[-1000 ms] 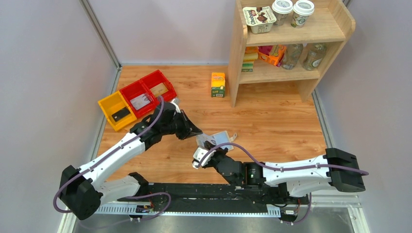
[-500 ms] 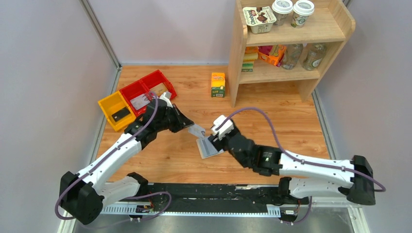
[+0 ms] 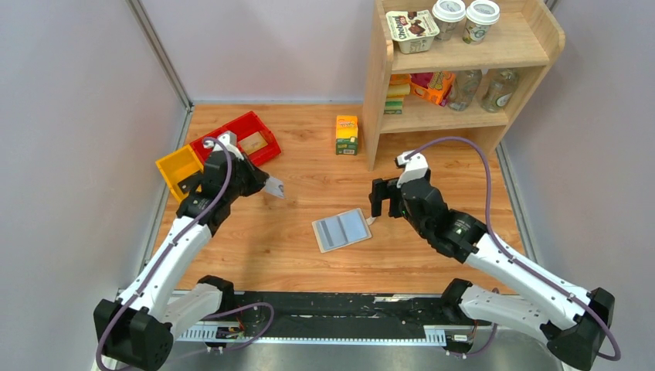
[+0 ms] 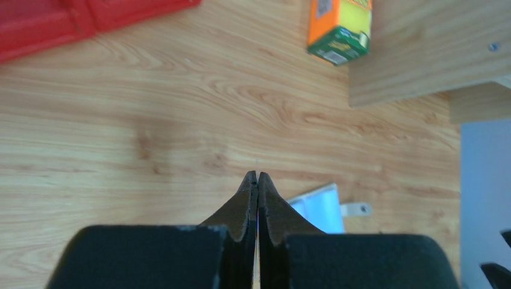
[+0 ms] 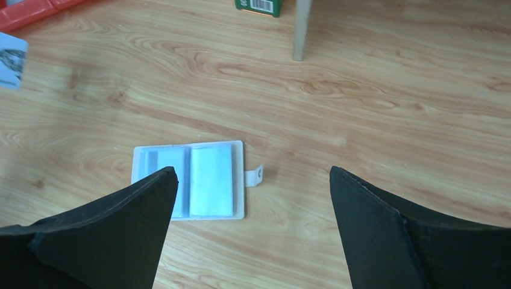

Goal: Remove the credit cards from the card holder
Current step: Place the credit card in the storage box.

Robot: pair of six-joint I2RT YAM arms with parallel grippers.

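Top external: one card holder [image 3: 342, 229], spread open and lying flat, blue side up. One credit card [image 3: 276, 188] out, pinched in the closed left gripper [image 3: 268, 185], well left of the card holder. Right gripper [image 3: 376, 202] gapes wide and empty, just right of it. Earlier frame: both grippers were at the card holder; both have since withdrawn.

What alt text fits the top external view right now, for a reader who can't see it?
The left claw is shut on a credit card, at the left of the wooden table. The card holder lies spread open mid-table, light blue inside up, and the right claw hangs open just to its right.
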